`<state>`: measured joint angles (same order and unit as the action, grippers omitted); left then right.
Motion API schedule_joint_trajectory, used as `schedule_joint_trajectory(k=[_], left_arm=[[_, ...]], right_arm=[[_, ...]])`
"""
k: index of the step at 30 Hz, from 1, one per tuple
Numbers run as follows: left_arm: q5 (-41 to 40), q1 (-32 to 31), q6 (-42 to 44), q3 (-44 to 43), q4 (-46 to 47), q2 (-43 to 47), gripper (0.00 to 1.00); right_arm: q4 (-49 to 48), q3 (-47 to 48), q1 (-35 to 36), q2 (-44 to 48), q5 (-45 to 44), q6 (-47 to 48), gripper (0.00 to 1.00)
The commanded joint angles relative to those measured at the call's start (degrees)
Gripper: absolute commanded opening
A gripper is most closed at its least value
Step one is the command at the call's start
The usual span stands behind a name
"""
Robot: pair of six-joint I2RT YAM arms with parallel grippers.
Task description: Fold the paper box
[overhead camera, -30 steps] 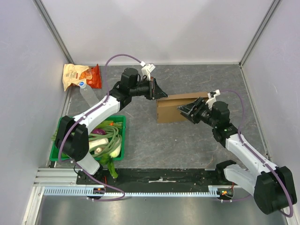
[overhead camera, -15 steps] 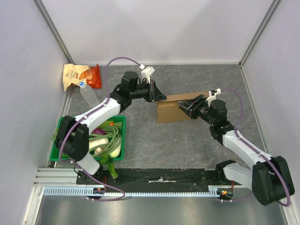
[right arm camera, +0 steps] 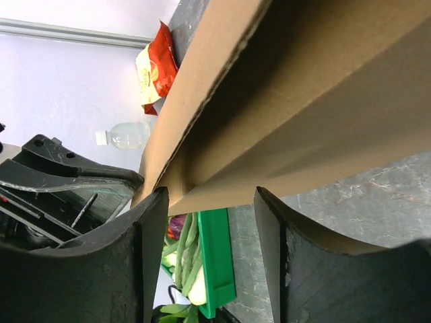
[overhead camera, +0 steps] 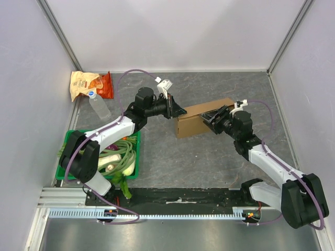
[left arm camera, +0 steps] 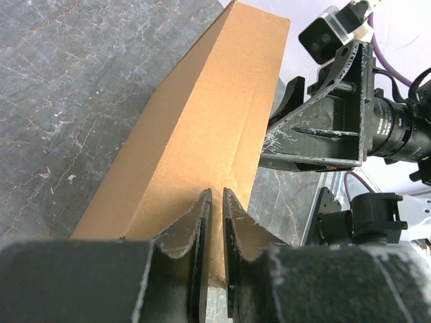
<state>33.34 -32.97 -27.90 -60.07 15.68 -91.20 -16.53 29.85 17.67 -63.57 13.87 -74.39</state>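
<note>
**Left claw** point(left arm camera: 215, 195): narrowed to a slit at the left end of the paper box point(overhead camera: 198, 121); whether cardboard is nipped in the slit cannot be told.

**Right claw** point(right arm camera: 210, 192): wide, its fingers set apart at the box's right end, pinching nothing.

**Box:** it lies on the desk point(overhead camera: 199, 162) at mid-scene, between the two arms.

**Progress, as judged:** a long body is formed, but in the right wrist view one panel edge stands away from it. Closing and tucking the flaps appear to remain.
</note>
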Motion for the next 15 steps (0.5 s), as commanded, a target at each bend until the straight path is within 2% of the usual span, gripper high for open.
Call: schedule_joint_trajectory(k=[1, 5, 7, 8, 9, 10, 11, 14, 15], left_arm=[[-1.08, -0.95, 0.13, 4.17, -3.03, -1.09, 0.18], [-2.84, -0.95, 1.44, 5.40, -2.67, -1.26, 0.18], [-3.37, -0.95, 2.23, 5.93, -2.76, -1.52, 0.18], [-3.37, -0.95, 2.24, 6.11, -2.76, -1.79, 0.18], [-3.55, -0.95, 2.24, 6.37, -2.68, -2.14, 0.18], [-3.81, -0.95, 1.89, 6.81, -2.41, -2.32, 0.18], [-3.81, -0.95, 1.71, 7.07, -1.98, -2.75, 0.18], [-4.25, -0.95, 1.36, 7.86, -1.71, -2.85, 0.17], [-4.42, -0.95, 1.27, 7.95, -1.71, -2.84, 0.17]], right_arm=[[4.84, 4.17, -0.18, 4.06, -1.48, 6.79, 0.63], [11.69, 9.07, -1.75, 8.46, -0.25, 18.79, 0.69], [19.84, 13.20, -5.00, 8.47, 3.34, 24.87, 0.69], [22.92, 17.75, -10.15, 7.68, 5.10, 27.69, 0.69], [26.78, 19.79, -13.25, 6.45, 7.64, 32.07, 0.68], [27.17, 21.47, -16.41, 3.48, 16.02, 33.25, 0.67], [27.34, 24.27, -21.84, 1.45, 20.02, 33.78, 0.66], [27.70, 29.46, -27.14, -7.07, 31.46, 35.45, 0.57], [27.52, 30.61, -27.60, -9.01, 33.66, 35.80, 0.48]])
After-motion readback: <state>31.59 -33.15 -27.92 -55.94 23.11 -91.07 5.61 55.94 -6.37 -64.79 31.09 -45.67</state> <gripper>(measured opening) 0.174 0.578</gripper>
